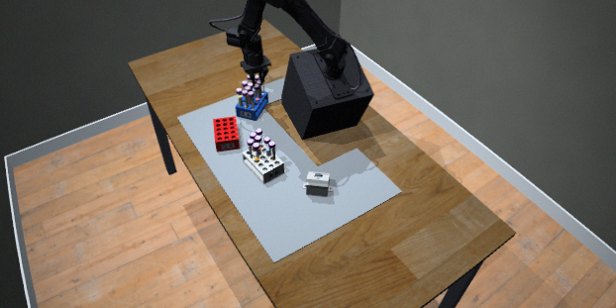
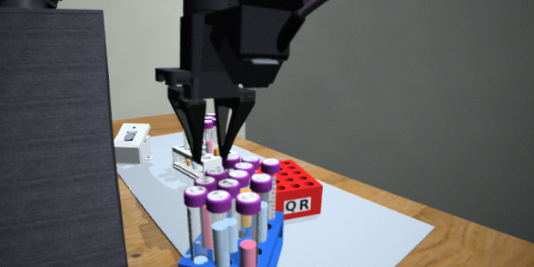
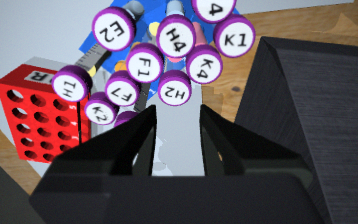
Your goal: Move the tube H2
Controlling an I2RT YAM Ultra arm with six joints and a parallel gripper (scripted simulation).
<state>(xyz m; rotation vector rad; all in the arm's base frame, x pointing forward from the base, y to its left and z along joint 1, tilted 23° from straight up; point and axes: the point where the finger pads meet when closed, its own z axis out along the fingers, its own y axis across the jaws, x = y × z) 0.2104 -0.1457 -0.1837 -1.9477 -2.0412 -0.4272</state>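
Note:
Tube H2 (image 3: pixel 174 92), with a purple cap and white label, stands in the blue rack RA (image 1: pixel 253 110) (image 2: pixel 275 233) among several other capped tubes. My gripper (image 1: pixel 255 76) (image 2: pixel 211 160) (image 3: pixel 178 112) points down over the rack's end, its fingertips about level with the caps. It is partly open with nothing between the fingers. In the wrist view H2's cap lies just ahead of the gap between the fingertips. The white rack RB (image 1: pixel 269 171) (image 2: pixel 180 155) holds several tubes at its far rows. I cannot read its well C1 from here.
The red rack QR (image 1: pixel 225 132) (image 2: pixel 300 190) (image 3: pixel 35 120) stands empty beside RA. The arm's black base box (image 1: pixel 322 95) (image 2: pixel 51 138) (image 3: pixel 320 125) rises close to RA on the other side. The white DONE box (image 1: pixel 317 182) (image 2: pixel 130 142) sits beyond RB on the grey mat (image 1: pixel 297 224).

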